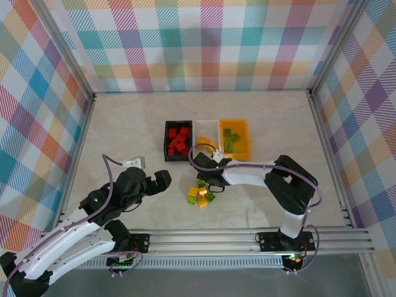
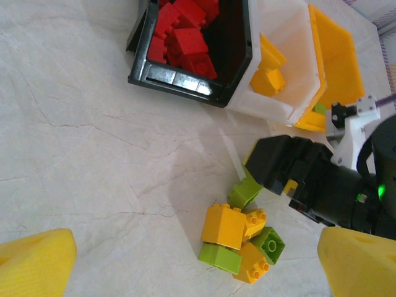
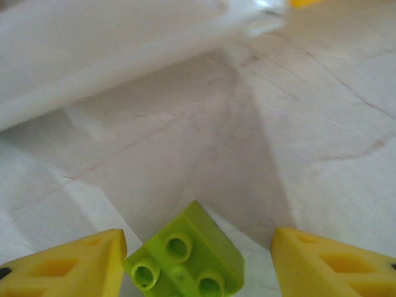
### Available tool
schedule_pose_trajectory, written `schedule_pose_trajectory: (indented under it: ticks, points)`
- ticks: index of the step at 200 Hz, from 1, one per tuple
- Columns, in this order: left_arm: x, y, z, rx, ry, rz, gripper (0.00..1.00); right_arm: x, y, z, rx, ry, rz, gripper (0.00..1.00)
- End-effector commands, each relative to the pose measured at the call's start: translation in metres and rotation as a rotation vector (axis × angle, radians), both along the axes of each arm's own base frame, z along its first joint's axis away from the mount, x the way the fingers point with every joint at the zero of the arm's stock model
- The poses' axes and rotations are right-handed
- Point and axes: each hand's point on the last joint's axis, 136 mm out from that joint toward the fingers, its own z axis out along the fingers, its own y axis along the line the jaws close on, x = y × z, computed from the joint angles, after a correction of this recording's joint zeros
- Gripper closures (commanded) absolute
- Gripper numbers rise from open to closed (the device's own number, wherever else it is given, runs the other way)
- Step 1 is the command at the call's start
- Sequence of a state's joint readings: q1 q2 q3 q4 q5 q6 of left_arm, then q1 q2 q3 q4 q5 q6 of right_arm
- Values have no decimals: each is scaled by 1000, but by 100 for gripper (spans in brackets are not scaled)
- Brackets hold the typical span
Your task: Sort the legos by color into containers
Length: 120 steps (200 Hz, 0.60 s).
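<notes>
Right arm (image 1: 247, 175) stretched low, jaws wide — left arm (image 1: 68, 244) bent, jaws parted

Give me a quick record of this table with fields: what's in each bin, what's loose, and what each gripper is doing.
black bin: red bricks
white bin: yellow bricks
orange bin: green bricks
loose: pile of yellow and green pieces on the table, in front of the bins
right gripper: open, low at the pile, a green brick between its fingers
left gripper: open, empty, left of the pile
</notes>
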State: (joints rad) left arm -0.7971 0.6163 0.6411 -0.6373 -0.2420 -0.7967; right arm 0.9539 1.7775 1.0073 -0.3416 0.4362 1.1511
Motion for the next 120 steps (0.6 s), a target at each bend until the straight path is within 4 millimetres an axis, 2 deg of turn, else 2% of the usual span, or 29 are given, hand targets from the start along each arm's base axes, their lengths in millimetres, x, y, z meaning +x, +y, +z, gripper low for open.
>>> schedule_pose_trajectory:
  ticks: [1, 34, 79, 97, 120]
  points:
    - [-3, 6, -9, 26, 11, 10, 0, -23, -46, -9, -89, 45, -61, 40]
    - [-3, 5, -10, 32, 15, 8, 0, -28, -48, -9, -79, 54, 2, 41]
    - [-4, 8, -9, 60, 18, -2, 0, -23, -45, -9, -78, 40, 49, 58]
    - [-5, 7, -8, 64, 19, -15, 0, -19, -39, -1, -73, 13, 105, 62]
    - [-7, 7, -10, 77, 25, -26, 0, -16, -34, 25, -43, -61, 190, 66]
